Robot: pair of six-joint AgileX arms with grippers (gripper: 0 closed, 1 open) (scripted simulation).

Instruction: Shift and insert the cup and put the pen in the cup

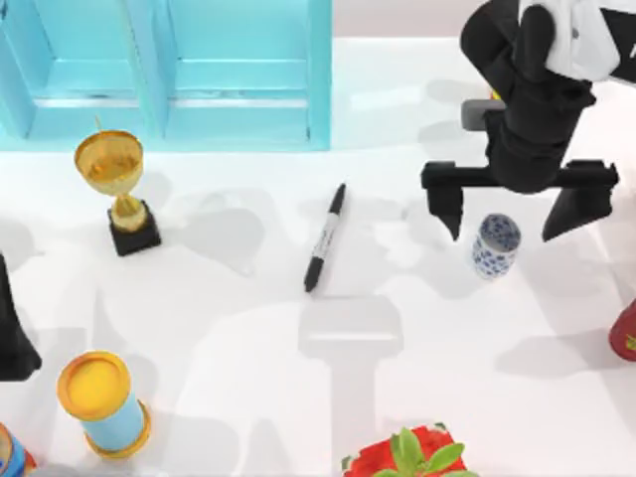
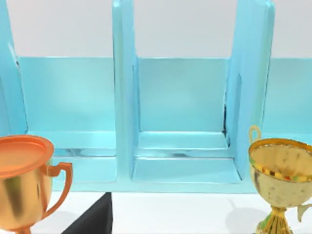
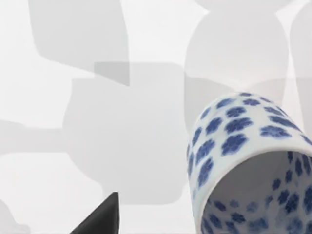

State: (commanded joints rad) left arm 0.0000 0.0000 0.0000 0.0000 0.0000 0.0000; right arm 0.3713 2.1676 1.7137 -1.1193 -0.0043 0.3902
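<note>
Cup upright on the table, mouth up, right of the pen and well apart from it. In the right wrist view, cup close under the camera, open mouth and blue flowers inside visible, one dark fingertip beside it and apart.

Pen flat on the table, long axis running from the near left to the far right, one tip toward the shelf, the other toward the near edge. Nothing touching it. Bare table on both sides of the pen and between pen and cup; more bare table nearer than the pen, up to the plant at the near edge.

Right gripper spread wide, hanging just behind the cup, one finger left of it and one right of it, neither touching; cup nearly between them.

Trophy left of the pen, well apart, in front of the shelf. Blue cylinder with yellow rims farther left and nearer. Red thing at the right edge, right of the cup and nearer.

Left gripper at the left edge, far left of the pen; finger state impossible to tell. Left wrist view facing the shelf, with the trophy in front of it and an orange cup at the other side.
</note>
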